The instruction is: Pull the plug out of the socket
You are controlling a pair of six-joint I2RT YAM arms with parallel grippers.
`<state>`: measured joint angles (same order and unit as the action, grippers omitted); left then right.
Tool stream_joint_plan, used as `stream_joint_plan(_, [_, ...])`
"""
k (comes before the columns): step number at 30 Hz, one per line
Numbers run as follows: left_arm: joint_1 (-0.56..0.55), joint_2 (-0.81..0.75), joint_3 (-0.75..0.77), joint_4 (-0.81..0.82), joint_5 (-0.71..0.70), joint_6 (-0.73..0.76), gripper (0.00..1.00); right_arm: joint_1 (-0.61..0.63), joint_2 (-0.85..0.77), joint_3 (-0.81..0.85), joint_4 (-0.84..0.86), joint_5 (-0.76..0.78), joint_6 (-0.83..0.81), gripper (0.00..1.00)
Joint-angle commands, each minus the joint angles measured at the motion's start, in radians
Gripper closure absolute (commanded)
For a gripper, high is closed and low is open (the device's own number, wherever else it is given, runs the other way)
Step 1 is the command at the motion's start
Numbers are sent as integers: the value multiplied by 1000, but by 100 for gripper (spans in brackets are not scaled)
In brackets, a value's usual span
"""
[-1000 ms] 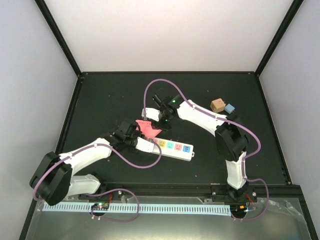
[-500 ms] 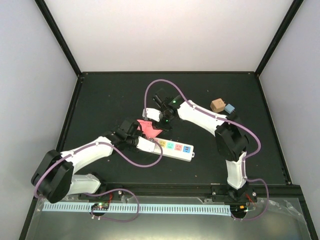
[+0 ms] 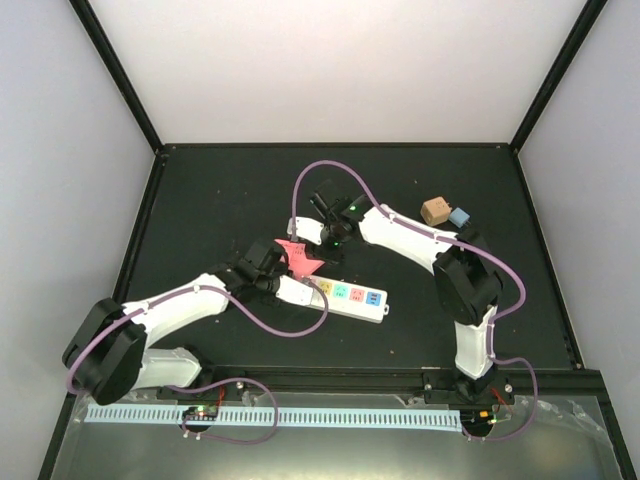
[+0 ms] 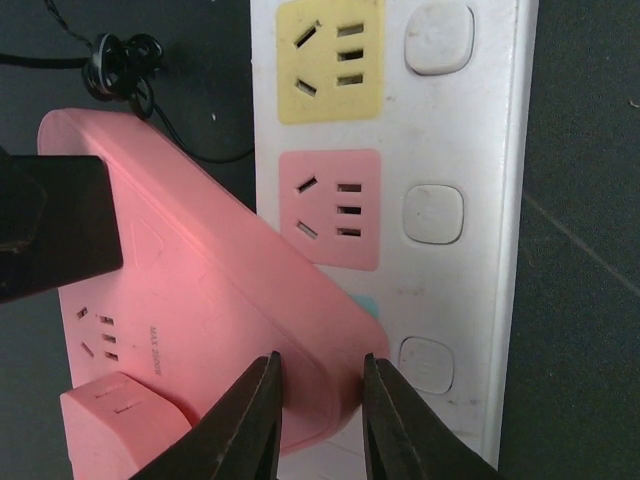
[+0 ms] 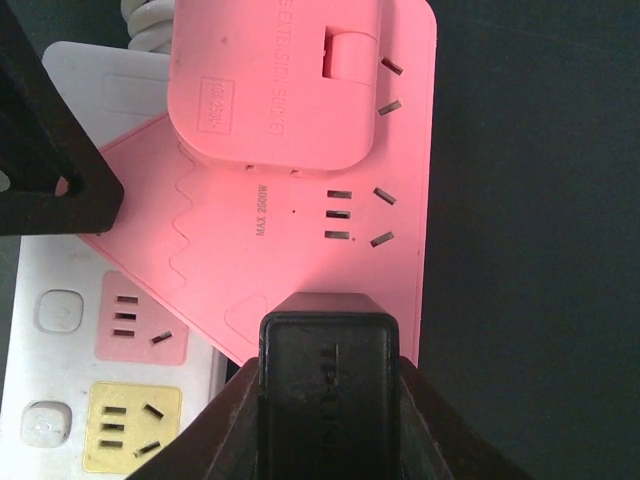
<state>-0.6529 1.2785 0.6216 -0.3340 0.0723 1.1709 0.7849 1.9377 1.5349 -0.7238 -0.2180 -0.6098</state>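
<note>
The socket, a white power strip (image 3: pixel 352 298) with coloured outlets, lies mid-table; it also shows in the left wrist view (image 4: pixel 480 150) and the right wrist view (image 5: pixel 40 270). A pink extension block (image 3: pixel 298 256) lies tilted across its left end. A black plug (image 5: pixel 328 380) stands in the pink block (image 5: pixel 300 200). My right gripper (image 5: pixel 328 400) is shut on the black plug, and shows from above (image 3: pixel 322 233). My left gripper (image 4: pixel 320 375) is shut on the near corner of the pink block (image 4: pixel 200 270), and shows from above (image 3: pixel 276 263).
A brown cube (image 3: pixel 434 210) and a small blue cube (image 3: pixel 459 217) sit at the back right. A thin black wire (image 4: pixel 120 65) lies left of the strip. A white coiled cord (image 5: pixel 150 20) runs off beyond the pink block.
My left gripper has slid a little to the right, together with the pink block. The right gripper and black plug have shifted only slightly.
</note>
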Motion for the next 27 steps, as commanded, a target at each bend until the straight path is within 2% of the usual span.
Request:
stream_joint_plan(1, [-53, 85, -78, -166, -50, -11, 77, 16, -38, 32, -65, -233, -4, 92])
stream_joint_plan(4, [-59, 113, -64, -192, -61, -29, 77, -10, -44, 59, -80, -342, 16, 92])
stream_joint_plan(6, [-61, 118, -60, -204, -52, -30, 77, -16, -50, 63, -79, -351, 18, 93])
stream_joint_plan(18, [-62, 182, -11, -275, -35, -54, 77, 8, -103, -3, -19, -73, -43, 93])
stream_joint_plan(22, [-60, 190, -4, -283, -31, -49, 77, 27, -64, 62, -105, -68, -43, 93])
stream_joint_plan(27, [-60, 197, 0, -289, -30, -47, 77, 28, -1, 162, -214, -171, -15, 93])
